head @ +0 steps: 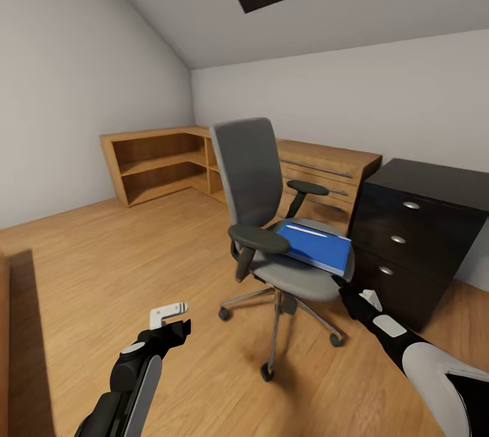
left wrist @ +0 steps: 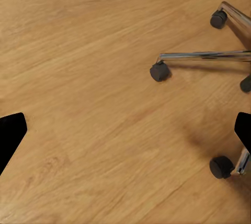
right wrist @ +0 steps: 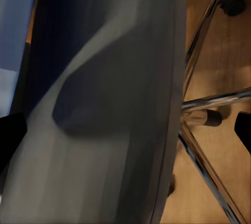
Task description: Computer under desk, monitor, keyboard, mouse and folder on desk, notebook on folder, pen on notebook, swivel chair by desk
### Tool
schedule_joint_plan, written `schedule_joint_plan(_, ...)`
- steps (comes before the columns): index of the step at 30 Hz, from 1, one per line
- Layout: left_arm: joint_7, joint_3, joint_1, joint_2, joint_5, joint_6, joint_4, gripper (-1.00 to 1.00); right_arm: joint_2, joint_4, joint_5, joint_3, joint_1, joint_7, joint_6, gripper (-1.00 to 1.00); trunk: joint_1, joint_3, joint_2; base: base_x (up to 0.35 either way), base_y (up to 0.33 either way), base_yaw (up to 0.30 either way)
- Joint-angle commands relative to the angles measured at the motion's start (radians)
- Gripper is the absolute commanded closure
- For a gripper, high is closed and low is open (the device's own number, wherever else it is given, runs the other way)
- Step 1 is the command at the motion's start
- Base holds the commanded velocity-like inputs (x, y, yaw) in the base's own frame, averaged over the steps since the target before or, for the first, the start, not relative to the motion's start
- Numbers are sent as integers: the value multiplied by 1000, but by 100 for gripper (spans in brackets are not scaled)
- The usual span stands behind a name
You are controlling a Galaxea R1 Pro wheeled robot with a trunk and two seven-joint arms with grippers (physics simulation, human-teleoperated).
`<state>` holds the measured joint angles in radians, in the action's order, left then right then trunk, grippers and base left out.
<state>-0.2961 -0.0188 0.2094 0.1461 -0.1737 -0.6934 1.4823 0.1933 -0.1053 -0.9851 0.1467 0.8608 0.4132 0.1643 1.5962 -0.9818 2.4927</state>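
My left gripper [head: 170, 315] hangs spread over bare floor [head: 102, 254]. Swivel chair [head: 272, 220] mid-room, folder [head: 316, 247] with pen [head: 305, 230] on its seat. My right gripper [head: 356, 294] spread at seat edge; black drawers [head: 421, 233] beside.

No readable text, labels, brands, numbers or signs on any surface in view.

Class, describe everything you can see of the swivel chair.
The swivel chair has a grey upholstered tall back and seat, black padded armrests and a chrome star base on dark casters. It stands upright on the wood floor, beside the black drawers. A blue folder lies on its seat.
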Motion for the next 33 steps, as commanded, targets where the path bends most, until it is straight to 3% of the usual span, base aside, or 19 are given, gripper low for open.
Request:
schedule_joint_plan(1, -9, -1, 1, 0, -10, -3, 0, -100, 0, 3, 7, -19, 0, 1, 6, -100, 0, 0, 0, 1, 0, 162)
schedule_joint_plan(24, -8, -2, 1, 1, -10, -3, -1, -100, -13, 3, 8, -17, 0, 1, 4, -100, 0, 15, 0, -1, 0, 173)
schedule_joint_plan(33, -8, -2, 1, 1, -10, -3, -1, -100, -12, 3, 7, -16, 0, 1, 6, -100, 0, 15, 0, -186, 0, 31)
